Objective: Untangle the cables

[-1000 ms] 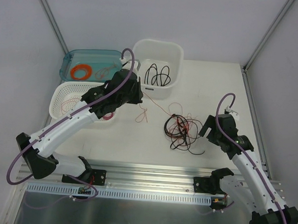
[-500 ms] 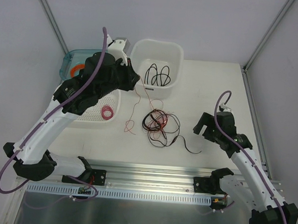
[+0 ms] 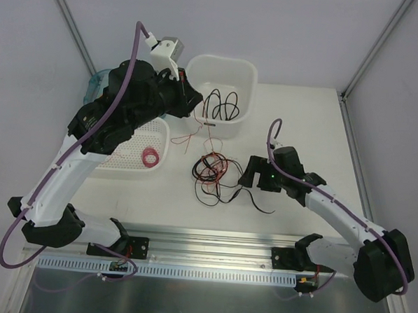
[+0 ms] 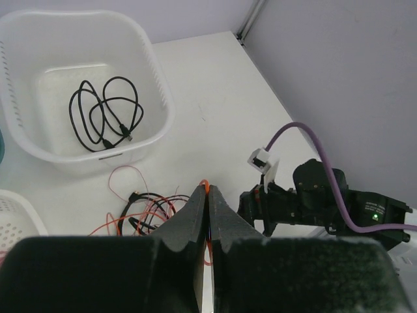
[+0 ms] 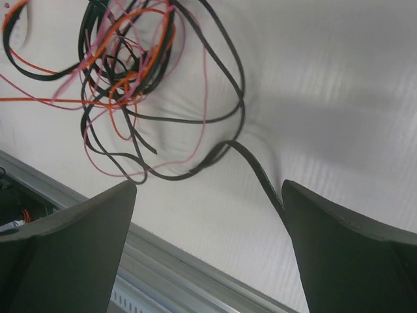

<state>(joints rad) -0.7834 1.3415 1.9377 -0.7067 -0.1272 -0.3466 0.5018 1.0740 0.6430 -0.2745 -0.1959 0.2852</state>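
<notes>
Dragged the cables [image 3: 215,172] leftward across the table [image 3: 302,126] over the past second, lifted the left gripper [image 4: 206,193] higher beside the white tub [image 3: 221,59], and swung the right gripper [image 5: 208,187] in from the right, close up to the tangle. Now pinches one thin orange strand [image 4: 204,185] at the very tips of the left jaws, pressed fully together. Leaves that strand running from the tips down to the heap. Leaves the rest of the tangle on the table, below and ahead of the closed jaws: black, red and orange loops, loosely knotted. Holds the right jaws spread to their widest, with nothing gripped. Has the bulk of the tangle just ahead of those open jaws, off toward one finger. Has one black tail [image 5: 254,166] trailing back out of the heap into the gap, close by the other finger; cannot tell about contact there. Shows a separate black lead [image 4: 104,111] loosely coiled inside the tub, beyond the left jaws.
</notes>
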